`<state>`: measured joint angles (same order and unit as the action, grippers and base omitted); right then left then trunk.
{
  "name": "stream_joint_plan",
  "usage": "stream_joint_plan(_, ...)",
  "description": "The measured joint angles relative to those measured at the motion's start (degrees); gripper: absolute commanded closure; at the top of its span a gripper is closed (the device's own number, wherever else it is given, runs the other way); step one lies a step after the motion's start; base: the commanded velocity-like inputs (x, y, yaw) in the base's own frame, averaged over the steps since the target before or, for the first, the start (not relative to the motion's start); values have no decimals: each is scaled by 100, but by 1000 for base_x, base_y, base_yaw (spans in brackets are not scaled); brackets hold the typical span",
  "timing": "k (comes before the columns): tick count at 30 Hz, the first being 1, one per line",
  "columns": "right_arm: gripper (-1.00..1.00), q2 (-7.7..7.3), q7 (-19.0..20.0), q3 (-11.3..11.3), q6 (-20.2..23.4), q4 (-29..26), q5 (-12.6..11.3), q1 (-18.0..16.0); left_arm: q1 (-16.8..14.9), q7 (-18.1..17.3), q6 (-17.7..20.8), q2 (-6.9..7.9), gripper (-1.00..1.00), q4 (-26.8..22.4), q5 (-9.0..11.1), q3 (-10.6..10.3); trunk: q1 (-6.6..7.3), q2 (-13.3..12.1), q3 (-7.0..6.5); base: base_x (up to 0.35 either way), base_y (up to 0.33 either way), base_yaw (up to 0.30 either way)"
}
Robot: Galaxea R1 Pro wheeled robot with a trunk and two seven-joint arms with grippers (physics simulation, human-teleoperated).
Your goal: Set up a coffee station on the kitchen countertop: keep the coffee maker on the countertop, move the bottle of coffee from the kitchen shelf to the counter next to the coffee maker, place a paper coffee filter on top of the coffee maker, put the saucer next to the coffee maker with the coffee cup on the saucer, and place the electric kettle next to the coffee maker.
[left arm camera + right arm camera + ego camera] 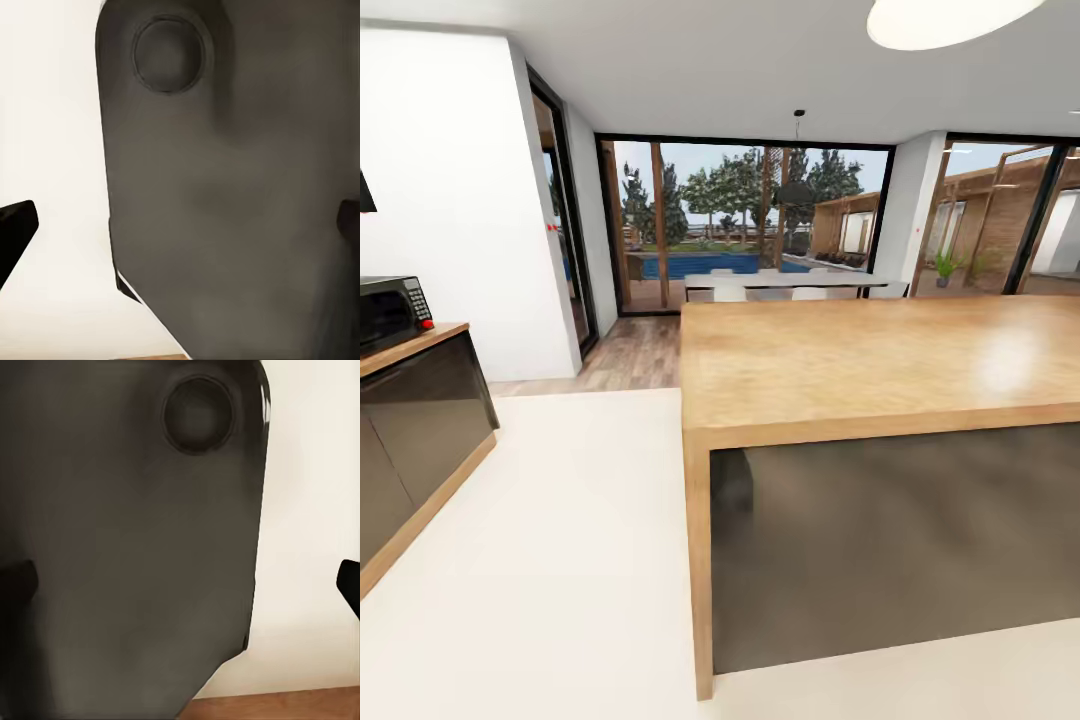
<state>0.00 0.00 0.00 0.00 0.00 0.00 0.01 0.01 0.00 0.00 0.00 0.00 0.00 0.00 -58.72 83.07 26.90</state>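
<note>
The coffee maker, bottle of coffee, paper coffee filter, saucer, coffee cup and electric kettle are all out of view; a kitchen countertop is in view at the left. In the left wrist view my left gripper is open, its black fingertips far apart with nothing between them. My right gripper is open too, with its fingertips spread to the frame's edges and nothing held. Behind each gripper is a dark grey panel with a round recess, over pale floor.
A large wooden island table with dark panels beneath fills the right half ahead. A black microwave sits on a wood-topped dark cabinet at the left. Pale floor runs between them toward glass doors.
</note>
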Motion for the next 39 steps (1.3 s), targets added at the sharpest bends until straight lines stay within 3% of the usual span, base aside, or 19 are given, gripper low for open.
stream_joint_plan(16, -100, 514, 16, -14, -9, -192, 0, -15, 8, -9, -24, -8, -100, -24, 8, 8, -1, -1, -2, 0, 0, 0)
stream_joint_plan(39, -100, 511, 32, -15, -8, -192, 0, -17, 7, -16, -23, -9, -100, -24, -4, -25, 0, -1, -2, 0, 0, -221)
